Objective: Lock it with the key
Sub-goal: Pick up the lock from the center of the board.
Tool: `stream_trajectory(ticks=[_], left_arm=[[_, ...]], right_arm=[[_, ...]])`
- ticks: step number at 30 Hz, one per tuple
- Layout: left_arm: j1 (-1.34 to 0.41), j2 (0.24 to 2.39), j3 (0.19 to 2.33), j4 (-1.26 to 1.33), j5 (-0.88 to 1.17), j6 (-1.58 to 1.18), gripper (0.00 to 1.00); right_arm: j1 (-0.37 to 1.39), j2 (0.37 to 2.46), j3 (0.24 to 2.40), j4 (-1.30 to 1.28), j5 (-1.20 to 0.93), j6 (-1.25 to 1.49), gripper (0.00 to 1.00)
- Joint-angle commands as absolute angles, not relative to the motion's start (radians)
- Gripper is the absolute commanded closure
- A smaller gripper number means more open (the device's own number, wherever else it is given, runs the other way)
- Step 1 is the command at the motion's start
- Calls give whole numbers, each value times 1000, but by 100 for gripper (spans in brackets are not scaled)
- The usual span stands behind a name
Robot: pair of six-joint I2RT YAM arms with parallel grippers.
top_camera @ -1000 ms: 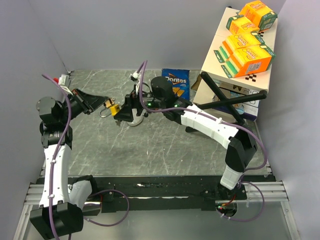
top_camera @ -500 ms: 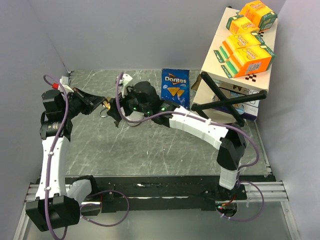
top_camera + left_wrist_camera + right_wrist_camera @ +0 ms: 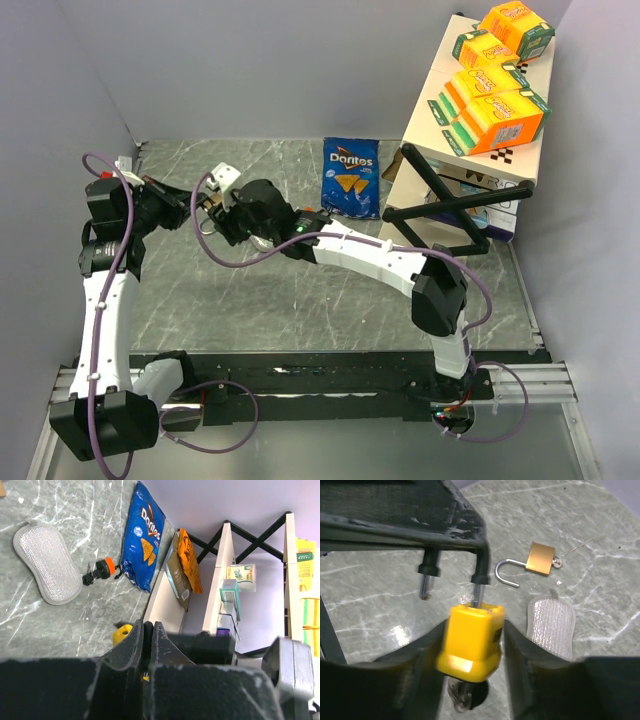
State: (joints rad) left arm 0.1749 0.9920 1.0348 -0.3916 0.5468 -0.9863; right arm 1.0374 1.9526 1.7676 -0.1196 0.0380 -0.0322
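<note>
Arms meet at 10 o'clock: left gripper (image 3: 148, 630) pinches the shackle of yellow padlock (image 3: 470, 647), right gripper (image 3: 474, 627) is closing on its body. Unlike left wrist, right shows brass padlock (image 3: 540, 559).

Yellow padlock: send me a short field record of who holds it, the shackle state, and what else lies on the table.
lock: yellow padlock, held above the table between both arms
right gripper: closing on the lock body
left gripper: shut on the shackle
shackle: open, one leg in the body, the other free
key: something dark under the body, cannot tell; a black-and-orange gadget lies by the chip bag
also lying there: brass padlock, open; scrub pad
</note>
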Motion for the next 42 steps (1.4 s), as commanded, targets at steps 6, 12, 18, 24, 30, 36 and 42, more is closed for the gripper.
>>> stream_trajectory(ticks=[6,12,18,24,30,36,42], left_arm=[[172,963,1074,-371,555,-1020,99],[184,959,1052,-351,590,-953,44],[277,968,1107,-417,906,-547,3],[337,1031,1199,-598,1185,-153,4],[334,1141,1270,-892,1446,169,2],[208,1227,1371,-1277,1398,596,10],[89,1189,1313,-1217,1342,537,14]], right_arm=[[1037,1945,1838,-94,68,-64,97],[1011,1895,1796,-60,-69,-52,100],[956,1795,1700,-63,-341,-15,100],[930,1637,1534,-55,-468,-161,100],[917,1511,1387,-77,-549,-426,100],[917,1445,1315,-116,-557,-670,100],[917,1436,1302,-147,-517,-755,100]])
